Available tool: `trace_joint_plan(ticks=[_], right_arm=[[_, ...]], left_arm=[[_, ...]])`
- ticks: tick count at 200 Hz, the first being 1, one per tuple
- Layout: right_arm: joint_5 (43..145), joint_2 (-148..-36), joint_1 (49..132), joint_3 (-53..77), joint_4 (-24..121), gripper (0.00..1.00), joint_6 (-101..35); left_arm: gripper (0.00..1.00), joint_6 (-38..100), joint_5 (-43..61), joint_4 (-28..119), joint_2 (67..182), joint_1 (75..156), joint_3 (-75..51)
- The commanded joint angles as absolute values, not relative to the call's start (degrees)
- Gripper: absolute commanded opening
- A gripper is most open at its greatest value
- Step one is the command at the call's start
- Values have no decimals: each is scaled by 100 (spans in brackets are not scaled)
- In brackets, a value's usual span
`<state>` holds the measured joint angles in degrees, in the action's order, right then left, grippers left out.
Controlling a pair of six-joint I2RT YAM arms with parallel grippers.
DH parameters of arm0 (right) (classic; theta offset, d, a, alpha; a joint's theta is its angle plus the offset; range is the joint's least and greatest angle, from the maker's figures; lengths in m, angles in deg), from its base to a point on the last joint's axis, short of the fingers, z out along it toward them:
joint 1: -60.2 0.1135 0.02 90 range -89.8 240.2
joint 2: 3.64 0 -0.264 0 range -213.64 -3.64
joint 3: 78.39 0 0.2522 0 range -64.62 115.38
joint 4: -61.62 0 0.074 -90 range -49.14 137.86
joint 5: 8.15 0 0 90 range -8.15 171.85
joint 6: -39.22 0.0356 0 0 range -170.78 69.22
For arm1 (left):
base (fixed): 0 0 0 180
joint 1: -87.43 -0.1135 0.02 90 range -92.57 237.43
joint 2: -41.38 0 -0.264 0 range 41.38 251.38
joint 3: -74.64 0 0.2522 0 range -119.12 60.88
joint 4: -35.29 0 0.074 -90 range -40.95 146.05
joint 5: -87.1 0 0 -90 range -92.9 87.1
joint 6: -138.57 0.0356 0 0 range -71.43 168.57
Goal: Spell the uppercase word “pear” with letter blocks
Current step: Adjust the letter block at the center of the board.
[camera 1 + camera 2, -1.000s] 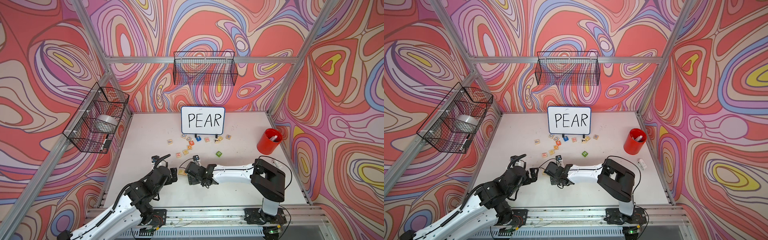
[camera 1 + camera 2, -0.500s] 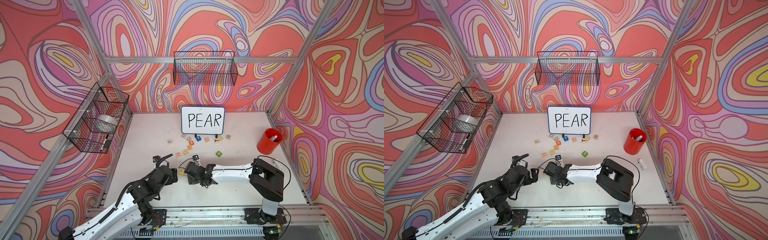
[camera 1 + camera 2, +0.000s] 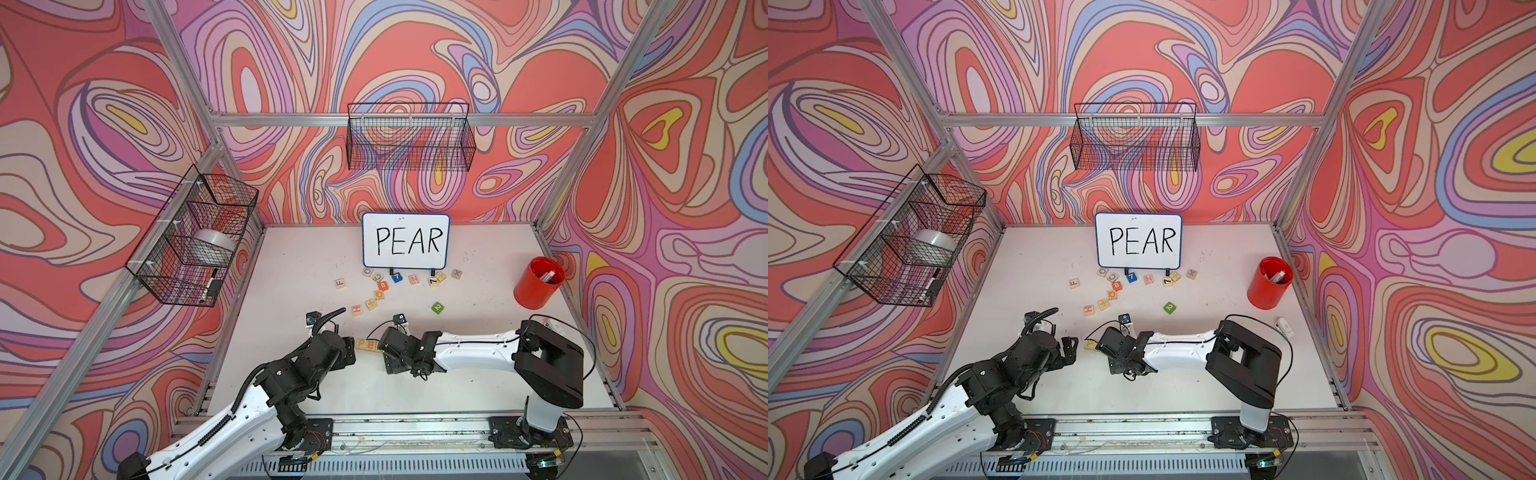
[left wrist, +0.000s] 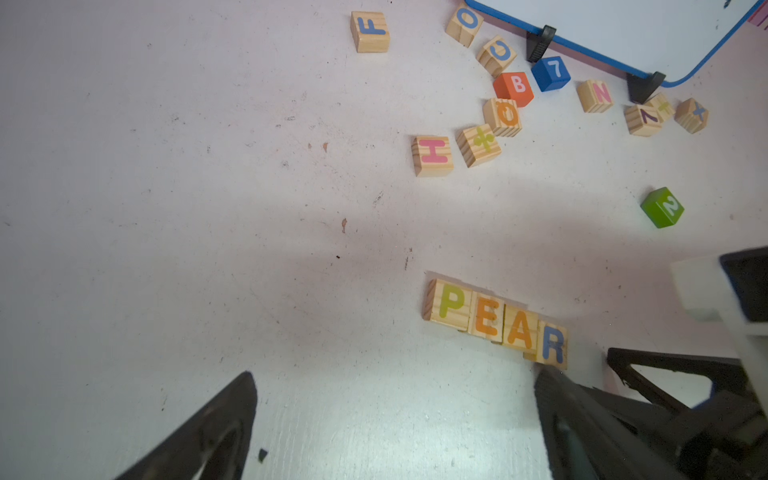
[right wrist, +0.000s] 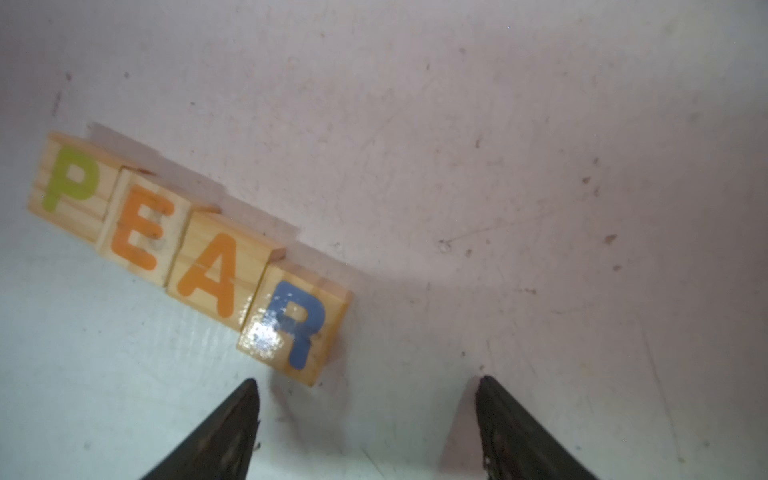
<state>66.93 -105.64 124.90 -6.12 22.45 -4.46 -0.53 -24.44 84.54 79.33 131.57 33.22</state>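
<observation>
Four pale-wood letter blocks lie side by side in a row that reads P (image 4: pixel 451 300), E (image 4: pixel 486 318), A (image 4: pixel 519 330), R (image 4: pixel 552 345). The right wrist view shows the same row: P (image 5: pixel 70 183), E (image 5: pixel 141 232), A (image 5: pixel 216 274), R (image 5: pixel 295 324). My right gripper (image 5: pixel 368 381) is open and empty, just off the R end. My left gripper (image 4: pixel 395 376) is open and empty, low over bare table near the row. In a top view only the P block (image 3: pixel 362 344) and part of E show between the two grippers.
Several spare blocks lie scattered below the white "PEAR" board (image 3: pixel 405 240), among them a blue 7 cube (image 3: pixel 397 276) and a green 2 cube (image 3: pixel 437 308). A red cup (image 3: pixel 536 286) stands at the right. Wire baskets (image 3: pixel 195 232) hang on the walls.
The left arm has crept slightly towards the row. The right arm has moved slightly to the right, and the blocks have not visibly moved.
</observation>
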Motion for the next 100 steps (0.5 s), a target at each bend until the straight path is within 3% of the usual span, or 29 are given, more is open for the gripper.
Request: trace_joint_plan(ticks=[1, 100], right_arm=[[6704, -10437, 12524, -714, 2176, 83, -416], [6329, -10901, 12517, -344, 1903, 83, -271]], left_arm=[[100, -56, -2549, 8470, 7993, 13116, 3196], [100, -47, -2547, 8491, 7984, 13119, 3188]])
